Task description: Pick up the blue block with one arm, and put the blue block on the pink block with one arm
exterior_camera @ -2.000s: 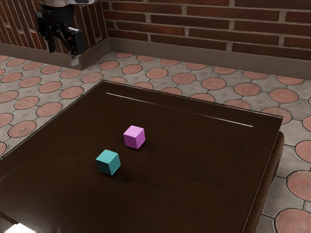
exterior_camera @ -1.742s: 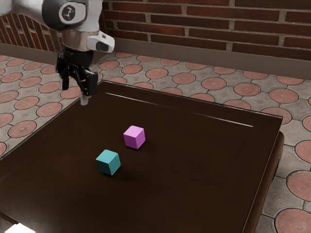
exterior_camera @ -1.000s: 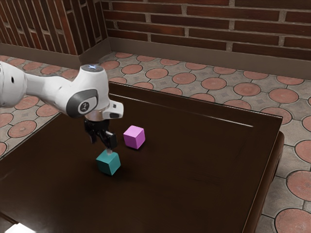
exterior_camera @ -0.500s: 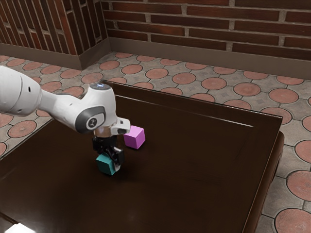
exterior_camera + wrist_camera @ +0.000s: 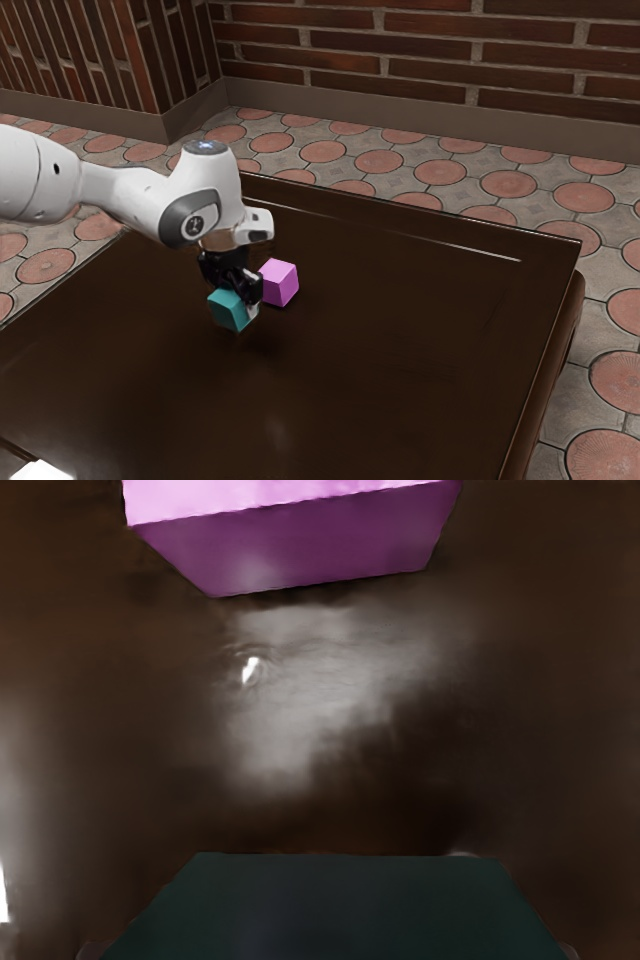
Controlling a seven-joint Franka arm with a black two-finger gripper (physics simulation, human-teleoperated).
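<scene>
Dark brown glossy tabletop (image 5: 420, 330) stretches wide toward the exterior view's right, its edges well apart from both cubes. White arm (image 5: 90, 195) bends down from the left. Its black gripper (image 5: 236, 298) clamps the small teal-blue cube (image 5: 227, 311), seemingly just off the surface, beside the pink cube (image 5: 279, 281).

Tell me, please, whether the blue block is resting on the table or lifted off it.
Lifted: the blue block hangs in the shut gripper just above the table, beside the pink block and not yet on it.
</scene>
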